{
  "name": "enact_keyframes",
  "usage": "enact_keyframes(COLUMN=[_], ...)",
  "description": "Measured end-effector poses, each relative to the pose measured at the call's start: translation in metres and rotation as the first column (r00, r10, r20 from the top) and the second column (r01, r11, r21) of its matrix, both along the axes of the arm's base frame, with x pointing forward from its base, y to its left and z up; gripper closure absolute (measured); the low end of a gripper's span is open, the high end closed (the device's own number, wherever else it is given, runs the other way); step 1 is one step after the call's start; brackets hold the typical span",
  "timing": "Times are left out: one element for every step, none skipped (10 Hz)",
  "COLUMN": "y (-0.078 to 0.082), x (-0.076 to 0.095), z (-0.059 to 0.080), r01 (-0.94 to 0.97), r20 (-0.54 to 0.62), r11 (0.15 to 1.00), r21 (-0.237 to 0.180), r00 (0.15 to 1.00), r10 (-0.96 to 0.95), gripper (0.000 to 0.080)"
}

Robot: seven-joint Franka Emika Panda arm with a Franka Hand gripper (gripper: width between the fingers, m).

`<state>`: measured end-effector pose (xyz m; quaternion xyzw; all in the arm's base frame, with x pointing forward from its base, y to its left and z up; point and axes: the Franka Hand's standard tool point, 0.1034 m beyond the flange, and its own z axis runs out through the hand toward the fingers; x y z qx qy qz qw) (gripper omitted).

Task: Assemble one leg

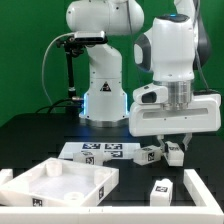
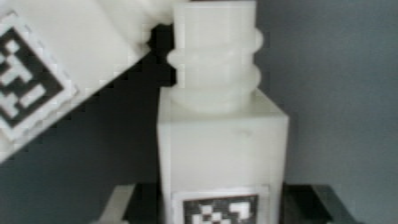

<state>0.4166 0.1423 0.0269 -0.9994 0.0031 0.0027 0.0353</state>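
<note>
White pincer (image 1: 175,143) is pinching the leg (image 1: 172,153) by its blocky end, just off the marker board's (image 1: 100,150) end on the exterior view's right. My guess is that's so the screw tip is free. Square panel (image 1: 60,185) sits on the table (image 1: 30,135) in front of that board.

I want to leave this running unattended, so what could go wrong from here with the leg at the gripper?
1. The gripper seems to clamp the leg only near its tagged end. Most of its length sticks out beyond the grip, so it could tilt or slip once it is moved.
2. Another tagged white part sits right beside the leg, so a sideways move might knock it.
</note>
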Motion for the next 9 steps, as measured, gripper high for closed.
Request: enact_keyframes(y=[-0.001,-0.004,-0.007,-0.006,-0.004,-0.003,0.001,0.007,0.008], x=[-0.013,-0.026,-0.030,-0.032,-0.033,-0.032,-0.029,-0.024,-0.023], z=[-0.006,-0.010,-0.010,-0.010,-0.010,-0.010,-0.010,-0.010,-0.010], r01=[-0.009,-0.018,-0.019,-0.020,-0.024,-0.025,-0.025,-0.034,-0.037], r20=[0.009,0.032,0.058,0.057,0.056,0.057,0.059,0.066,0.067], r11=[1.000,1.000,1.000,1.000,1.000,1.000,1.000,0.999,0.999], r21=[-0.002,-0.003,-0.002,-0.002,0.000,0.002,0.005,0.009,0.009], r00=[1.000,0.999,0.998,0.998,0.998,0.998,0.998,0.997,0.997], r10=[0.009,0.019,0.019,0.020,0.024,0.025,0.025,0.033,0.036], gripper=[0.0519,0.0519,0.0519,0.0519,0.0519,0.0519,0.0519,0.0519,0.0519])
